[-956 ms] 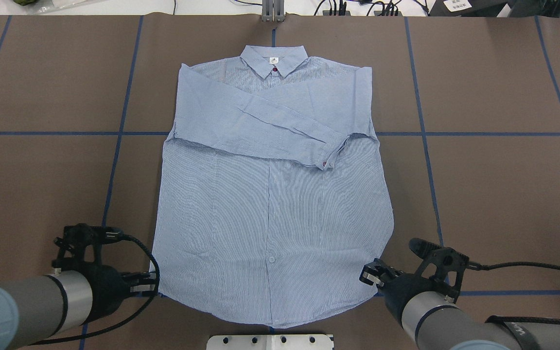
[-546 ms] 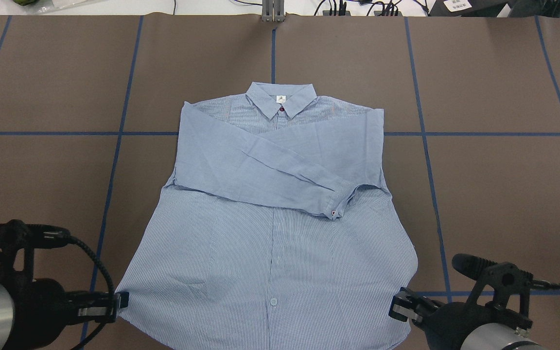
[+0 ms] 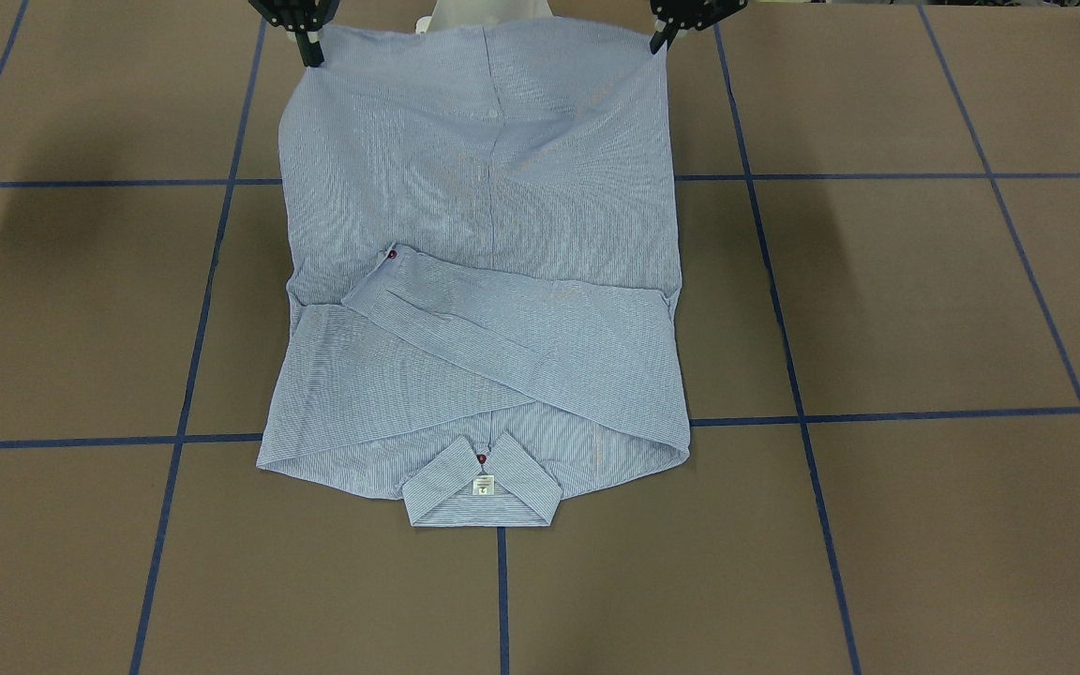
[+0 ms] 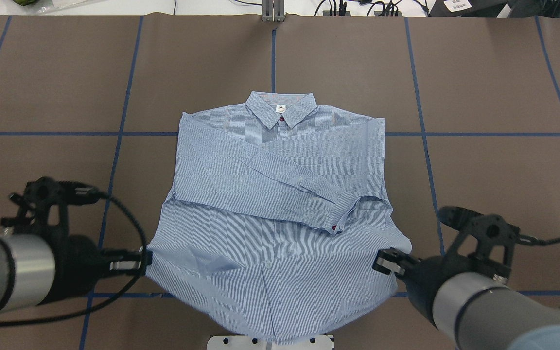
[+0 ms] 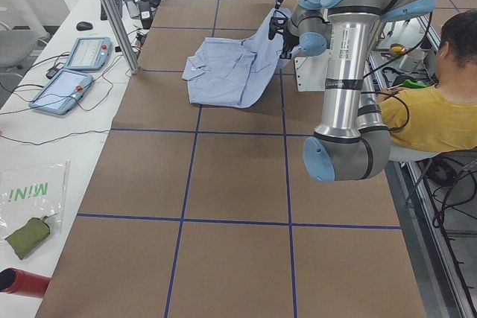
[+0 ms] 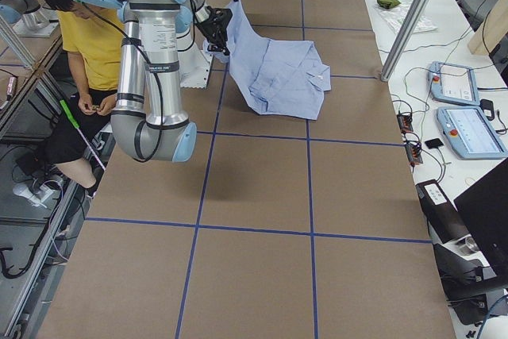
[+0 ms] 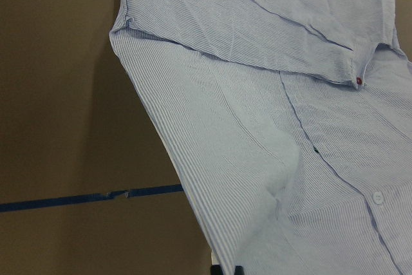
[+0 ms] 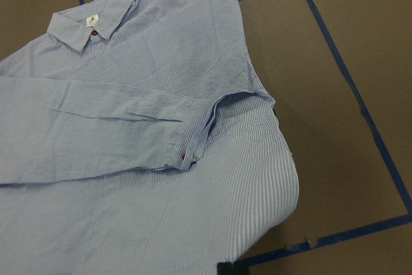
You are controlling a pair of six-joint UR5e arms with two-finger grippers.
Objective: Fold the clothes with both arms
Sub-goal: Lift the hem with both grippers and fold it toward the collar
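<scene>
The blue-and-white striped shirt [image 4: 270, 194] lies front up on the brown table, collar [image 4: 281, 109] far from me and both sleeves folded across the chest. My left gripper [image 4: 139, 260] is shut on the hem's left corner. My right gripper [image 4: 384, 261] is shut on the hem's right corner. Both hold the hem raised off the table, so the lower shirt [image 5: 261, 42] slopes up from the flat chest part. In the front-facing view the left gripper [image 3: 660, 39] and the right gripper [image 3: 312, 52] pinch the hem corners at the top. The wrist views show the shirt [image 7: 257, 127] [image 8: 129, 159] close below.
Blue tape lines [image 4: 114, 146] cross the brown table. A white base plate [image 4: 270, 342] sits at the near edge under the hem. An operator in yellow [image 5: 440, 109] sits by the robot. Tablets [image 5: 71, 72] lie on the side bench.
Both grippers first dragged the shirt toward me by the hem. They have since risen, lifting the hem. The collar lies nearer to me than before.
</scene>
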